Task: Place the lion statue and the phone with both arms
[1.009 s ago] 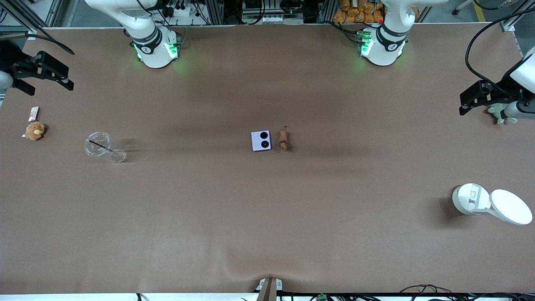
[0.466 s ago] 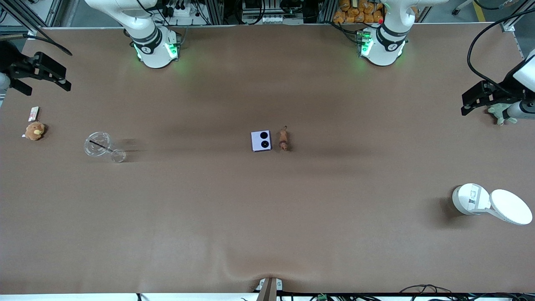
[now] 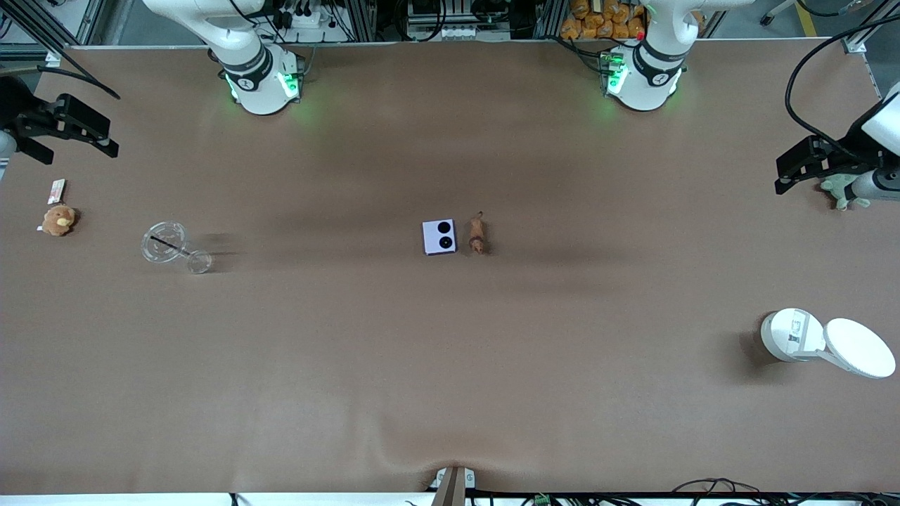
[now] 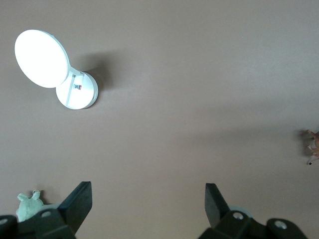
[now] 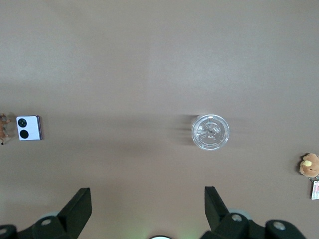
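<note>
While both hands (image 3: 95, 137) (image 3: 791, 172) open: phone (image 3: 439, 237) well apart.

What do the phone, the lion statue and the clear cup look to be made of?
Phone: smooth lavender casing, likely plastic or metal, glossy black camera circles.
Lion statue: hard orange-brown, matte, perhaps resin or wood.
Clear cup: transparent plastic or glass; the table shows through.

Even, soft overhead light covers the brown tabletop (image 3: 450, 365), with faint broad shadow bands across its middle. The white lamp (image 3: 823, 341) glares almost blown-out and drops a dark shadow beside it. Green glow spills around both arm bases. Focus is crisp throughout, wrist views included.
</note>
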Tool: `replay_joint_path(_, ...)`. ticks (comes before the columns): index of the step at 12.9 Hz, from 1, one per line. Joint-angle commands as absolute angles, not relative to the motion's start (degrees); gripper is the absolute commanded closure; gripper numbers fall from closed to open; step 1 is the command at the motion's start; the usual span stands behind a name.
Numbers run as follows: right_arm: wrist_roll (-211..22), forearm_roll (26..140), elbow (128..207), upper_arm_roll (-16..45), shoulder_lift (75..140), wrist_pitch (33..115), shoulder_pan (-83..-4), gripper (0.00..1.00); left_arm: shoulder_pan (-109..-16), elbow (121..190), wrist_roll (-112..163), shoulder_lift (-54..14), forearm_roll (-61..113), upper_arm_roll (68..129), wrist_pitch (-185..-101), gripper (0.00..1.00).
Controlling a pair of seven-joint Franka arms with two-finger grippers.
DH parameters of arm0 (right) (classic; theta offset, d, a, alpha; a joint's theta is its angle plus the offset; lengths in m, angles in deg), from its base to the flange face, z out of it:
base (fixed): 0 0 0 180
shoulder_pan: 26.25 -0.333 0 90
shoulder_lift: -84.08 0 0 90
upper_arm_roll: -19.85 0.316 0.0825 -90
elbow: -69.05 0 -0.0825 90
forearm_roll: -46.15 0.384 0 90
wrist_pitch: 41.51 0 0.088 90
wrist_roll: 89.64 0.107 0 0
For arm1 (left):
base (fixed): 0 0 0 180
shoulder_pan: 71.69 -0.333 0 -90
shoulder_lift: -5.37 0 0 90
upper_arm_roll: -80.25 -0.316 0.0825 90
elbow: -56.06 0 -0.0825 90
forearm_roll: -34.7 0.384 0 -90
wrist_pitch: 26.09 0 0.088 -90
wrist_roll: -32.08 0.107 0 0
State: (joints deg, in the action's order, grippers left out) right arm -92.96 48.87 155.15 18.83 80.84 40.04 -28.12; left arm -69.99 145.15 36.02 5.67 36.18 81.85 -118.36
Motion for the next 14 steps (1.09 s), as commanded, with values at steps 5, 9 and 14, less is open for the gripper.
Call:
replay_joint_path(5,-93.7,48.8,153.7,19.1,83.1,39.2,-27.4,0.0,-70.1,144.2,32.4,4.6,36.2,81.8,-117.9,0.0)
replay_joint_path(9,-93.6,48.7,153.7,19.1,83.1,38.6,-27.4,0.0,-70.0,143.7,22.4,3.2,26.9,81.8,-117.9,0.0)
replay_joint_path(14,-93.6,48.8,153.7,19.1,83.1,38.4,-27.5,0.0,-67.9,142.2,6.8,0.6,16.2,82.9,-118.1,0.0)
